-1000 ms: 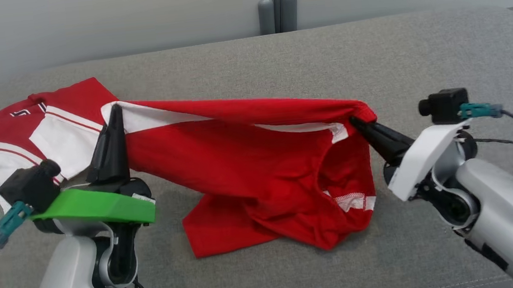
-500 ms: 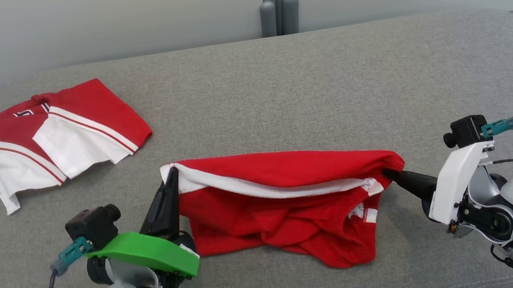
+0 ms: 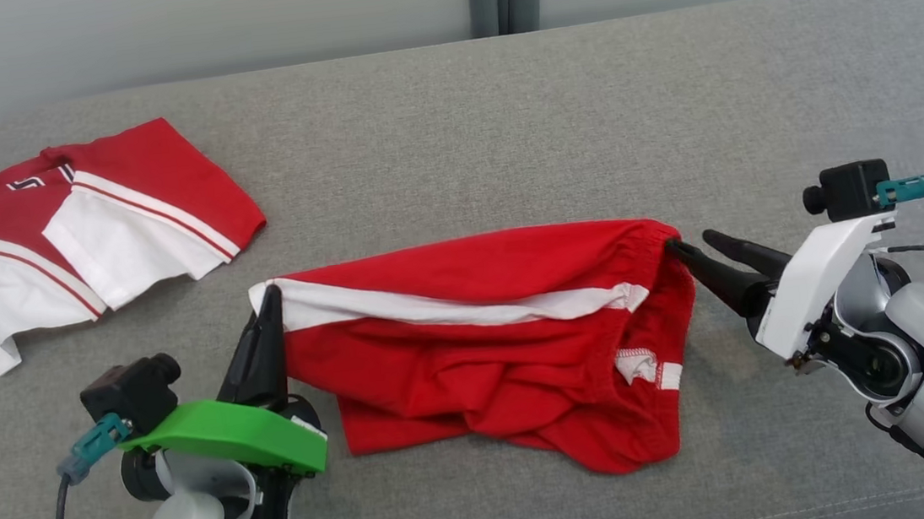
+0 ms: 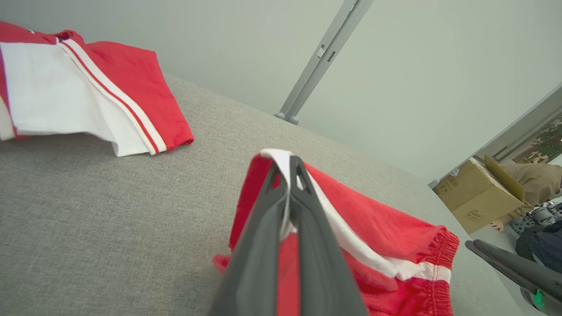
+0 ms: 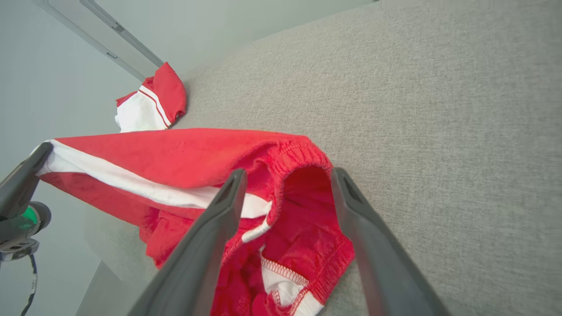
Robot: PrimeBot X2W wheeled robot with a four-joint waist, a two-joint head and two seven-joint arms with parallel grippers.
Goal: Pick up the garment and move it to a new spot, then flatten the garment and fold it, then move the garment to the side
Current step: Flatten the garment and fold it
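Down low on the left, pinching a white corner of the shorts with the left gripper, pressed tight. On the right, spread wide with the right gripper, just beside the waistband, holding nothing. Lying bunched in the middle of the couch, not flat yet. Farther back, left: other clothes. Looks like the end of the moving step. Next: grip the waistband on the right, then smooth flat.

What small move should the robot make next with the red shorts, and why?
Probably close the right gripper on the waistband. The left gripper is shut on a corner of the red shorts, holding it up, while the right gripper stands open at the waistband and the rest lies on the grey cushion. Holding both ends would help spread them for flattening.
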